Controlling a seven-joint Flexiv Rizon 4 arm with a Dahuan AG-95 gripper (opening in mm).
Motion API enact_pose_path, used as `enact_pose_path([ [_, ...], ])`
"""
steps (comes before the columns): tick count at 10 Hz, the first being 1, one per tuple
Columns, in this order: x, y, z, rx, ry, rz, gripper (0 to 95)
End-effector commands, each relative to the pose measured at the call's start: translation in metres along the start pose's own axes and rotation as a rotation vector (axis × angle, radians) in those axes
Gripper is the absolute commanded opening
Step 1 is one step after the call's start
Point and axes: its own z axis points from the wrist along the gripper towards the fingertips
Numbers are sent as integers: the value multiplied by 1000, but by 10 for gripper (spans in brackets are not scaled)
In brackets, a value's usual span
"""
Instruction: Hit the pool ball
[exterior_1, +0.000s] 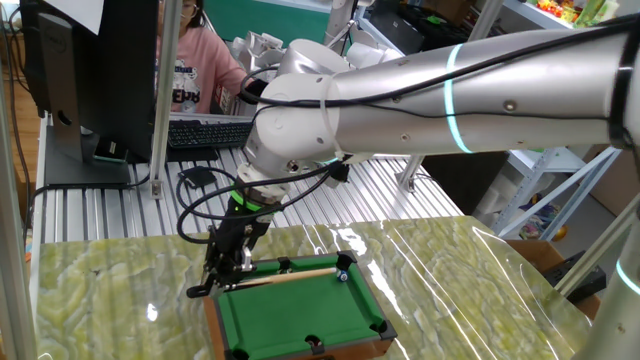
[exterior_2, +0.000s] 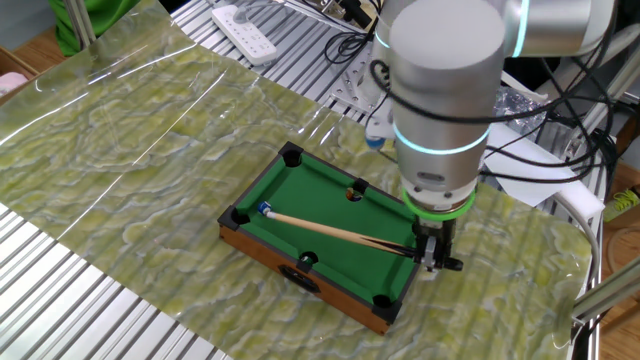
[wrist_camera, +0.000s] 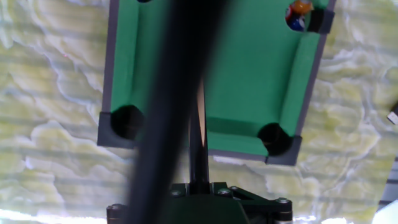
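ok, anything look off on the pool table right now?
Nothing stands out. The gripper holds the cue by its dark end, laid across the green table. A ball sits at the cue's tip near a corner pocket.

Pool ball (exterior_2: 266, 209): tiny, glossy, pale bluish-white; resting on the green felt near a corner pocket, at the cue tip; in hand view (wrist_camera: 297, 16) out of sight.

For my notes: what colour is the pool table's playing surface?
Green playing surface, clearest in the other fixed view.
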Motion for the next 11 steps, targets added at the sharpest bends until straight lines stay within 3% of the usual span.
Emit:
enact_pose_path([
  [1, 4, -8, -4, -1, 3, -2, 0],
  [7, 7, -11, -6, 9, 0, -82, 0],
  [11, 10, -14, -8, 59, -46, -235, 0],
])
